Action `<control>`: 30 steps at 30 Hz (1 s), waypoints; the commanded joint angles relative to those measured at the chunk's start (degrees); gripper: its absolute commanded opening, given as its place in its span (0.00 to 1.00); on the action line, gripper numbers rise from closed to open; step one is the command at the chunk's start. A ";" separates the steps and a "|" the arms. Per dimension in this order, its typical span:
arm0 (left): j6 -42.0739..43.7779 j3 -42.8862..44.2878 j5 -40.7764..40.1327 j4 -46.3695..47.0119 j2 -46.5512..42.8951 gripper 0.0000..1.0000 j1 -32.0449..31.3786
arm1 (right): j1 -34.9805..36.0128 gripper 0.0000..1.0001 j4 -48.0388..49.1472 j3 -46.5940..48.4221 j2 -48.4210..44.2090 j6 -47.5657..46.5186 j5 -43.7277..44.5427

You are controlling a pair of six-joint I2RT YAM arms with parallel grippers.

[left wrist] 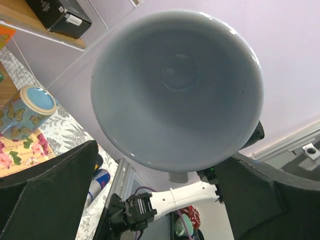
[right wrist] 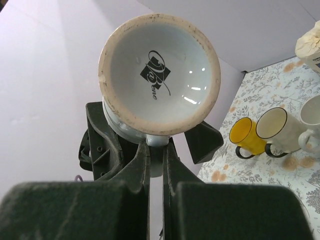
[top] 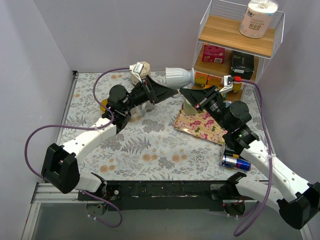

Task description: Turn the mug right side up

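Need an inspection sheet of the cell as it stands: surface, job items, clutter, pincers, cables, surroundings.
Surface: floral table cover, lying flat.
Job's things: white mug in the air on its side, mouth toward the left arm, base toward the right.
Clutter: blue can on its side; floral tray, butterfly cup at its far edge; yellow mug; black-rimmed mug.
Grippers: right pincer shut on the mug's handle; left pincer flanks the rim, contact unclear.
Cables: purple cable loops off each arm.
Surroundings: lilac walls; shelf rack with paper roll.
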 commanded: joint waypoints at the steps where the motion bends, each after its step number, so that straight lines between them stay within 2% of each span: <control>1: -0.05 -1.32 -4.90 2.04 -3.60 0.93 -0.19 | 1.71 0.01 12.95 0.49 0.66 1.33 6.69; 4: 0.04 -3.25 -6.04 2.74 -5.10 0.86 -0.27 | 2.76 0.01 14.01 0.84 1.81 1.68 7.22; 8: 0.30 -3.78 -6.22 2.66 -5.72 0.70 -0.19 | 4.43 0.01 14.45 1.37 3.30 2.38 8.54; 11: 0.92 -3.87 -6.66 2.22 -6.25 0.63 -0.19 | 5.57 0.01 13.75 1.81 4.00 3.17 9.94; 15: 2.32 -3.87 -7.89 0.82 -6.86 0.45 -0.28 | 6.81 0.01 12.25 2.25 4.62 5.10 11.35; 18: 3.55 -3.69 -8.94 -0.94 -7.30 0.36 -0.27 | 7.60 0.01 11.64 2.25 4.97 5.46 12.15; 21: 4.08 -3.61 -10.17 -2.35 -7.57 0.11 -0.19 | 8.22 0.01 11.02 2.51 5.24 5.28 12.41; 22: 4.35 -3.35 -10.52 -3.57 -7.66 0.00 -0.19 | 8.30 0.01 10.32 2.51 5.32 5.11 12.50; 28: 7.60 -2.11 -14.65 -10.33 -8.44 0.00 -0.28 | 8.48 0.01 6.55 3.13 5.41 4.23 12.32; 29: 7.95 -1.94 -15.18 -10.96 -8.53 0.00 -0.19 | 8.39 0.04 5.93 3.30 5.32 4.32 12.23; 30: 8.47 -1.76 -15.88 -12.79 -8.71 0.00 -0.27 | 8.48 0.20 5.57 3.22 5.24 4.05 12.23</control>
